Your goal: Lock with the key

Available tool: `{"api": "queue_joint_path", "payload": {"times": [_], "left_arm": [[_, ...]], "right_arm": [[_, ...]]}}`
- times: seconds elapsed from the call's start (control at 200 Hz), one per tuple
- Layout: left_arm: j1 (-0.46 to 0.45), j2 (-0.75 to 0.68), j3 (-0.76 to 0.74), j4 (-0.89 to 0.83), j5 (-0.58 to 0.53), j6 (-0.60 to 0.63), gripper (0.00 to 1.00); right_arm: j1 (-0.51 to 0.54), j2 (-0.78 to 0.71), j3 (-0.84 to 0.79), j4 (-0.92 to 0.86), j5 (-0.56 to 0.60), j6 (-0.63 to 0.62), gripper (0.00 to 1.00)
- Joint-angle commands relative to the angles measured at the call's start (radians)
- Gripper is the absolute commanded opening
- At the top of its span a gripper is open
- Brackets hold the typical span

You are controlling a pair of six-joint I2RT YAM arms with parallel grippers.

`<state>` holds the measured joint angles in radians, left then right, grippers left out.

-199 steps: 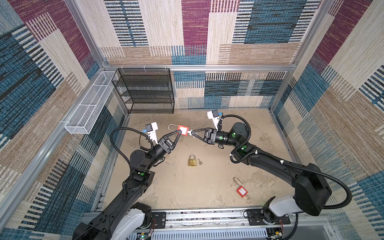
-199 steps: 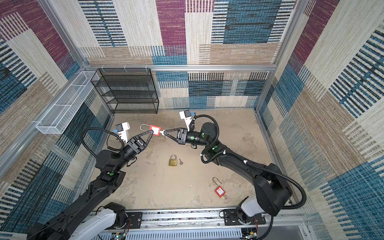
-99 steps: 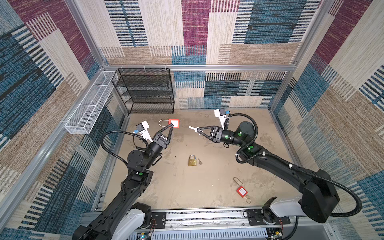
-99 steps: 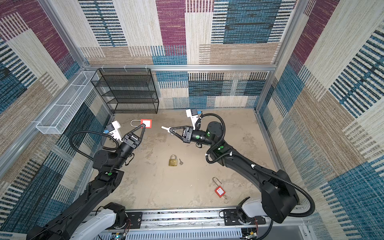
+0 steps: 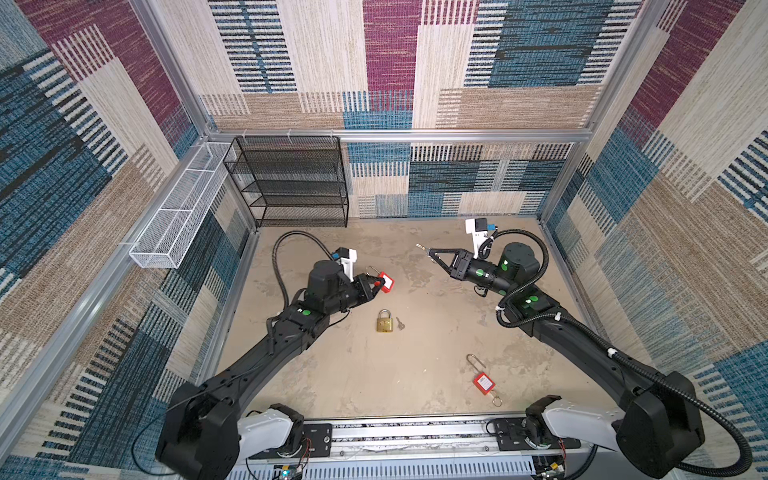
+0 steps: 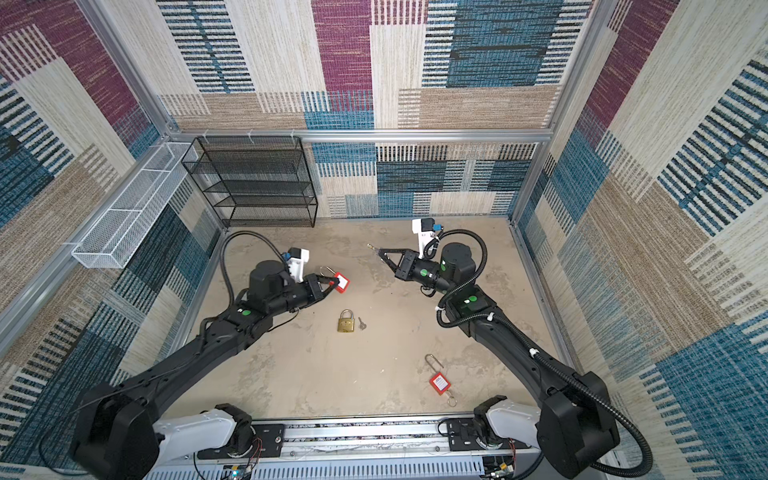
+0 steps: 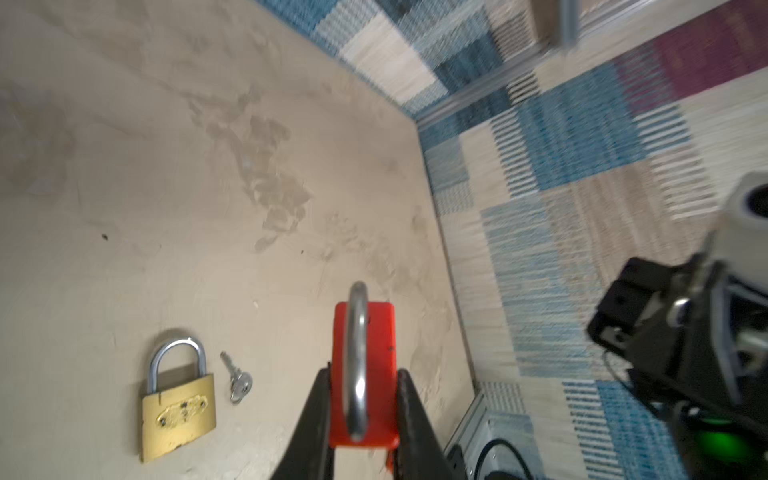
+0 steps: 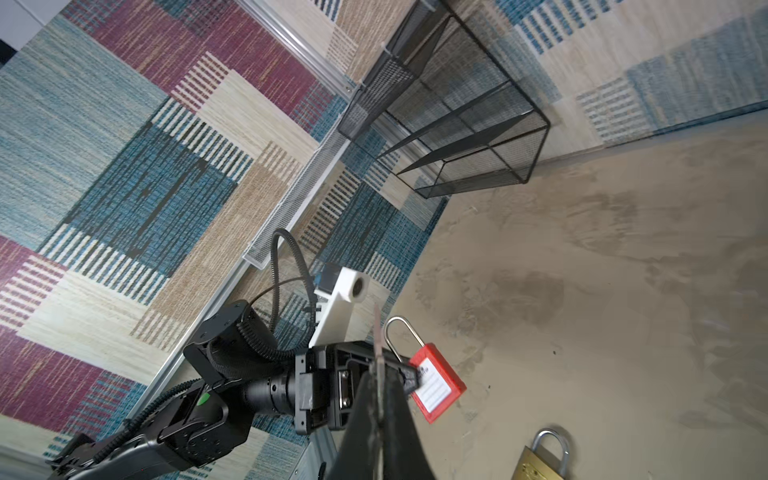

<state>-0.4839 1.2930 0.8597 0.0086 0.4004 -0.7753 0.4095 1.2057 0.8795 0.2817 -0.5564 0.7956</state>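
Note:
My left gripper (image 5: 379, 285) (image 6: 334, 283) is shut on a red padlock (image 5: 387, 283) (image 6: 341, 282), held by its body well above the floor, left of centre. In the left wrist view the gripper (image 7: 362, 399) clamps the red body (image 7: 380, 332) from both sides, with the steel shackle edge-on in front. My right gripper (image 5: 430, 251) (image 6: 381, 252) hangs apart at the back right, shut on a small key (image 5: 420, 247) (image 6: 371, 247). In the right wrist view the key (image 8: 376, 328) sticks out past the gripper (image 8: 378, 365) and points up past the red padlock (image 8: 436, 384).
A brass padlock (image 5: 385, 321) (image 7: 178, 407) lies at the floor's centre with a loose key (image 5: 400, 323) (image 7: 237, 380) beside it. A second red padlock (image 5: 483, 381) lies near the front right. A black mesh shelf (image 5: 291, 183) and a white wire basket (image 5: 174, 216) stand at the back left.
Key and red padlock met at the centre a second ago. The right gripper has drawn back to the right with the key. The left gripper swung the padlock away, then down.

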Motion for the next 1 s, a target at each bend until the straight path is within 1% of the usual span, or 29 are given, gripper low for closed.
{"api": "queue_joint_path", "payload": {"times": [0.0, 0.175, 0.346, 0.431, 0.581, 0.716, 0.997], "left_arm": [[-0.063, 0.121, 0.109, -0.231, 0.002, 0.15, 0.0], [-0.143, 0.326, 0.24, -0.294, 0.006, 0.166, 0.0], [-0.207, 0.495, 0.402, -0.483, 0.014, 0.283, 0.0], [-0.23, 0.555, 0.463, -0.551, 0.0, 0.313, 0.0], [-0.237, 0.602, 0.504, -0.579, -0.053, 0.314, 0.0], [-0.239, 0.627, 0.509, -0.583, -0.095, 0.312, 0.0], [-0.245, 0.649, 0.511, -0.567, -0.127, 0.326, 0.0]], "right_arm": [[-0.031, -0.026, -0.007, -0.036, 0.015, -0.04, 0.0], [-0.087, -0.067, -0.022, -0.073, 0.009, -0.055, 0.0], [-0.109, -0.091, -0.055, -0.072, -0.004, -0.049, 0.0], [-0.114, -0.097, -0.069, -0.064, -0.011, -0.044, 0.0], [-0.12, -0.096, -0.071, -0.064, -0.017, -0.044, 0.0], [-0.122, -0.097, -0.068, -0.065, -0.022, -0.044, 0.0], [-0.123, -0.1, -0.067, -0.078, -0.02, -0.047, 0.0]]}}
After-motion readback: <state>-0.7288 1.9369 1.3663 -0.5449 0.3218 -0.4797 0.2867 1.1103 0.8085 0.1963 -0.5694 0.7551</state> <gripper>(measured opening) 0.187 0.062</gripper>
